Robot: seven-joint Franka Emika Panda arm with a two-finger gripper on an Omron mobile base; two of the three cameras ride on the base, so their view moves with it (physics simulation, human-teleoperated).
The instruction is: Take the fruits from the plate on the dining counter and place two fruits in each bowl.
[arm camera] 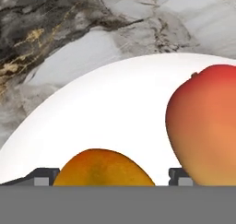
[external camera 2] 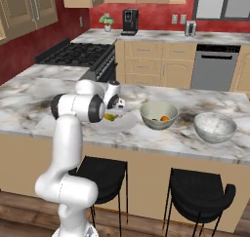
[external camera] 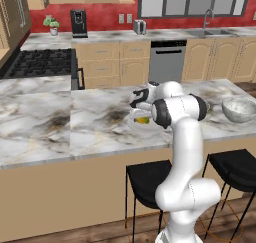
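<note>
Smooth rounded orange fruit (arm camera: 102, 168) between hand (arm camera: 113, 177) fingertips, glossy white plate (arm camera: 110, 108).

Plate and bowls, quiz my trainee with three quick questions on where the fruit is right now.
1. True or false: the grey-green bowl already holds fruit.
2. How many fruits lie on the plate?
3. What sits between the fingertips of the gripper? A: the yellow-orange fruit. B: a spoon. C: nothing.
Key: 1 true; 2 two; 3 A.
</note>
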